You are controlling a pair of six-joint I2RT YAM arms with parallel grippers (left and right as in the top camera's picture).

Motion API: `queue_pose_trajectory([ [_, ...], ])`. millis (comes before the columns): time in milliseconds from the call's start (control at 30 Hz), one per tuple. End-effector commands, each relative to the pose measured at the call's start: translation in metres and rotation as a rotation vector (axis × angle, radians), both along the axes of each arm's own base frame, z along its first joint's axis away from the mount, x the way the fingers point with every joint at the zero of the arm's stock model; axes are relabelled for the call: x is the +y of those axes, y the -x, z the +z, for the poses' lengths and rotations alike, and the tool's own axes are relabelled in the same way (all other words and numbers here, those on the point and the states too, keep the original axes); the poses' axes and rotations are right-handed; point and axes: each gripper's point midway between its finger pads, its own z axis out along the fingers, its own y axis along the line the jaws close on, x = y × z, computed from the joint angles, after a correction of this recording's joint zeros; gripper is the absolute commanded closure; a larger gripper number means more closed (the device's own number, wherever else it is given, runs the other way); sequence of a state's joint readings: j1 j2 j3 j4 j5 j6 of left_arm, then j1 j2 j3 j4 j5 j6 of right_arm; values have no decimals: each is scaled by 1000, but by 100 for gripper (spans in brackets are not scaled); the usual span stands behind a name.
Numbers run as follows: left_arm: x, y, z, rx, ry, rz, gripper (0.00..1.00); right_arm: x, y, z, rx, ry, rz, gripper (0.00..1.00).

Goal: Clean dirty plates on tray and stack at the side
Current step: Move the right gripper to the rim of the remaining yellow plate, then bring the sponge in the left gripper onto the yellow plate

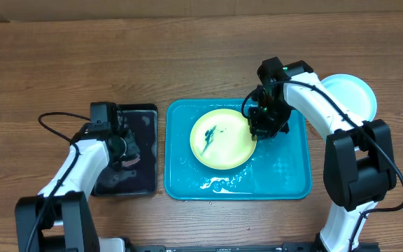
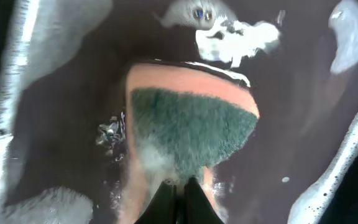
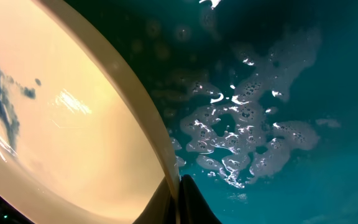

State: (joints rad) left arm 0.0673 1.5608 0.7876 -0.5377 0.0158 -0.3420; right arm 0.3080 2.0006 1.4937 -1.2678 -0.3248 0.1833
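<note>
A yellow-green plate (image 1: 219, 138) with a dark teal smear lies in the turquoise tray (image 1: 285, 171), left of its middle. My right gripper (image 1: 256, 131) is shut on this plate's right rim. In the right wrist view, the rim sits between the fingers (image 3: 178, 190), with the plate (image 3: 61, 124) to the left and the soapy tray floor (image 3: 278, 124) to the right. A light blue plate (image 1: 348, 94) lies on the table at the right. I see no third plate. My left gripper (image 1: 128, 154) is shut on an orange sponge (image 2: 191, 124) with a green scrub face.
A smaller black tray (image 1: 142, 115) with wet foam (image 2: 235, 34) sits left of the turquoise tray; the left gripper and sponge are over it. Foam lies along the turquoise tray's front edge (image 1: 215, 185). Bare wooden table surrounds both trays.
</note>
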Motion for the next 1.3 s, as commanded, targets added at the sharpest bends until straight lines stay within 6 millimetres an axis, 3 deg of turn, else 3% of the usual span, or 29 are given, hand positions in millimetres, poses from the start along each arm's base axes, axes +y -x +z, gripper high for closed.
queue_pose_trajectory([
  [0, -11, 14, -19, 76, 61, -40, 96, 1, -1, 5, -16, -7, -5, 96],
  [100, -12, 14, -18, 79, 63, -37, 96, 1, -2, 5, -19, -7, -4, 96],
  [233, -16, 0, 4, 40, 86, -41, 96, 0, -10, 3, -57, 1, -2, 96],
  [433, -24, -26, 66, -51, 75, -80, 96, -10, -34, -4, -157, 75, -21, 96],
  [567, -35, -30, 93, -68, 76, -116, 96, -15, -39, -11, -176, 110, -9, 96],
  [800, -64, -26, 100, -58, 80, -215, 96, -14, -24, -38, -160, 104, 53, 96],
  [1000, -109, -26, 106, -96, 184, -372, 96, -19, 6, -69, -98, 103, 64, 96],
  [1267, -166, -21, 116, -151, 277, -532, 96, -14, 16, -73, -67, 66, 55, 96],
])
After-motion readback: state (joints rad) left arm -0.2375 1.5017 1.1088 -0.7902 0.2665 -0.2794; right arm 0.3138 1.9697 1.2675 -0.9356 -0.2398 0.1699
